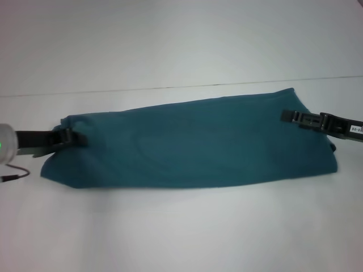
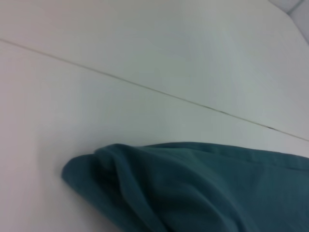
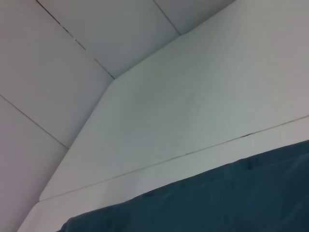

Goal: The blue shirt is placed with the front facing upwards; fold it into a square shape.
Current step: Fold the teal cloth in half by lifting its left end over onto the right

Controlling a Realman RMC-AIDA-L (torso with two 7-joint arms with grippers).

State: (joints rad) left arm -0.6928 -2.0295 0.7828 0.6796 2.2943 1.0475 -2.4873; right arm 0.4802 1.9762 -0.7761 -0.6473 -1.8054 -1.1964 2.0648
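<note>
Shirt (image 1: 193, 144) (folded lengthwise) pinched at left end by left gripper (image 1: 74, 137) jaws; right gripper (image 1: 289, 116) open above right end.

- Head view looks forward and down, from farther off.
- Both wrist views sit close over the blue shirt (image 1: 193, 144), their shared ground.

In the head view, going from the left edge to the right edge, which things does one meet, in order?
Left gripper → blue shirt → right gripper. Both grippers sit at the shirt's ends, above the white table.
</note>
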